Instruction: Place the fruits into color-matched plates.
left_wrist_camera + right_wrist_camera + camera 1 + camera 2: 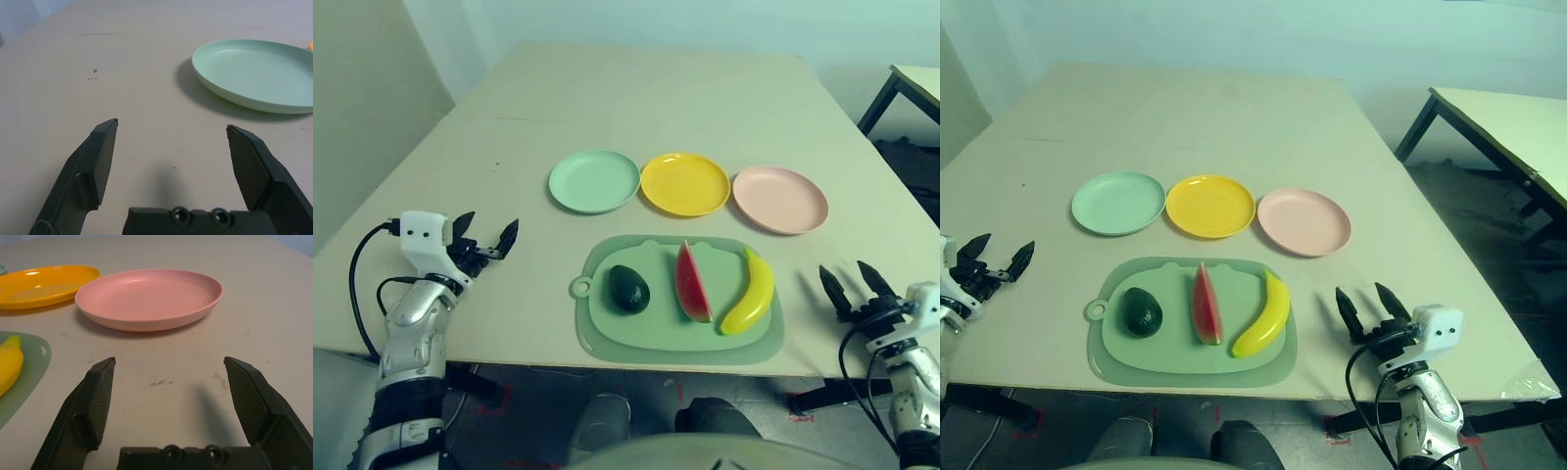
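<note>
1. Left eye view: three round plates stand in a row across the middle of the table (636, 98), and all three are bare inside. The mint green plate (594, 181) is at the robot's left, the yellow plate (685, 183) is in the middle, just beside it, and the pale pink plate (780, 199) is at the right, just beside the yellow one. Nearer the robot lies a green mat (607, 333) with a small loop tab, and it bears all three fruits: the dark green avocado (629, 288) toward the left, the red watermelon wedge (692, 283) in the middle, and the yellow banana (750, 291) at the right. The fruits lie apart from one another. The left gripper (485, 237) hovers near the table's left edge with its fingers spread, gripping nothing.

2. Right eye view: the same layout, with no fruit in any plate. The right gripper (1364, 305) sits at the near right of the table, beside the mat, its two black fingers apart and bare.

3. Left wrist view: the left gripper's fingers (100, 161) stand wide apart over bare tabletop. The mint green plate lies ahead of them, nothing in it.

4. Right wrist view: the right gripper's fingers (98, 399) are spread over the table. Ahead lies the pink plate with the yellow plate next to it, both unfilled. The banana's tip rests on the mat's corner to one side.
</note>
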Robot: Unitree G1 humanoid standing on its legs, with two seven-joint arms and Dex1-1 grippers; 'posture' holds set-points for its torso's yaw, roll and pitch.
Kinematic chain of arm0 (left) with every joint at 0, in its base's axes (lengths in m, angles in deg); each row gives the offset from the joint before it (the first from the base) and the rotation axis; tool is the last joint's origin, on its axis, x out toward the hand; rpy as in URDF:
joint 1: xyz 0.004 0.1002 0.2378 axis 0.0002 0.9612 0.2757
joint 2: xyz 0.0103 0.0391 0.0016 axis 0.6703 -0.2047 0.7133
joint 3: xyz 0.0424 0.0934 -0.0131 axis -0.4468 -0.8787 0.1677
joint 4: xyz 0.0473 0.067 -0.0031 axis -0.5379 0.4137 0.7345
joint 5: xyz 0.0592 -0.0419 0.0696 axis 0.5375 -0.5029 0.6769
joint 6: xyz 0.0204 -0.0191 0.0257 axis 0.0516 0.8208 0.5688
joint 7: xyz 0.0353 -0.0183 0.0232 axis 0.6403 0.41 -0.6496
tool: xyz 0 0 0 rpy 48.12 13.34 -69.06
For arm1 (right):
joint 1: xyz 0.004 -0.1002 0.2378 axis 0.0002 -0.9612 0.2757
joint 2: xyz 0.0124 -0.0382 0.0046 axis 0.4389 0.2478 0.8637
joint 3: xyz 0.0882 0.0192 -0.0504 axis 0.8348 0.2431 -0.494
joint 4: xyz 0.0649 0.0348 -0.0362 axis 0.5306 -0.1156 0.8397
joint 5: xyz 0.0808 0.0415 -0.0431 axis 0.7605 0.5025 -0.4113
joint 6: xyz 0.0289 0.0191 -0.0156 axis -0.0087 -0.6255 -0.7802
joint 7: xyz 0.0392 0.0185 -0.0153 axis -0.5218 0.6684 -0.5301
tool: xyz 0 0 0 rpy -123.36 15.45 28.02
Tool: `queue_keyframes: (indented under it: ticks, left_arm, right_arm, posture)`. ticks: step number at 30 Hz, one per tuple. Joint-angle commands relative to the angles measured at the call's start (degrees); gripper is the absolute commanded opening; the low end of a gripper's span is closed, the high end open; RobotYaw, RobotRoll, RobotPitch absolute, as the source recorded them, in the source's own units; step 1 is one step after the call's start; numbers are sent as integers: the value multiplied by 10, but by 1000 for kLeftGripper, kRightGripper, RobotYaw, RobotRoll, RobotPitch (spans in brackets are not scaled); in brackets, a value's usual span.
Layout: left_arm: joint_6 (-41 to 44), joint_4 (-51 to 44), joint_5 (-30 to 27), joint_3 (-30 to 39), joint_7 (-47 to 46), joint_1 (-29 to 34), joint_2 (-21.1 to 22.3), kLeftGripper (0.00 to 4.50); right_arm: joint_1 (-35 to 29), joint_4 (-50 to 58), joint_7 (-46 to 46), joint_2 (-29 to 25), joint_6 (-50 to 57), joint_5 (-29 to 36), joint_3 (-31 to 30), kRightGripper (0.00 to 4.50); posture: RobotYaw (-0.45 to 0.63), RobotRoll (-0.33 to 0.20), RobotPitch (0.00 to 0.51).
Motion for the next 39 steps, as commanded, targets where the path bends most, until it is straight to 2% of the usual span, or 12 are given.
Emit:
queue_keyframes:
  ticks: [1,6,16,19,24,27,30,33,35,38,39]
  left_arm:
    - [3,-1,9,-6,0,0,3,4500]
    - [4,9,7,0,7,-10,16,4500]
    - [7,7,-24,23,9,-8,8,4500]
    - [5,12,-40,14,51,-16,13,4500]
    - [38,-27,-99,-14,230,-12,65,4500]
    - [74,-45,-133,-26,328,-9,103,4500]
    - [66,-54,-112,-72,412,0,138,4500]
    - [51,-62,-95,-103,452,4,150,4500]
    - [44,-72,-89,-114,466,7,152,4500]
    - [52,-77,-99,-111,476,3,151,4500]
    - [52,-73,-100,-109,480,-1,151,4500]
  right_arm:
    - [4,-24,1,0,-7,-2,3,4449]
    - [12,-45,5,-3,-21,2,9,4449]
    - [14,-77,18,-22,-41,14,29,4449]
    - [2,-59,30,-39,-34,13,31,4449]
    - [-62,75,71,-99,29,15,18,4449]
    - [-101,181,60,-133,93,32,30,4449]
    - [-153,286,16,-147,167,33,41,4449]
    - [-203,339,-2,-146,189,13,46,4449]
    - [-243,363,26,-156,154,-20,40,4449]
    - [-309,430,48,-185,159,-57,39,4449]
    - [-337,447,85,-201,134,-63,41,4449]
  posture:
    - [177,0,41]
    - [164,0,41]
    - [101,0,30]
    - [86,0,36]
    - [39,0,59]
    - [23,0,69]
    - [-3,0,76]
    - [-18,0,74]
    - [-35,0,74]
    - [-58,0,77]
    - [-67,0,79]
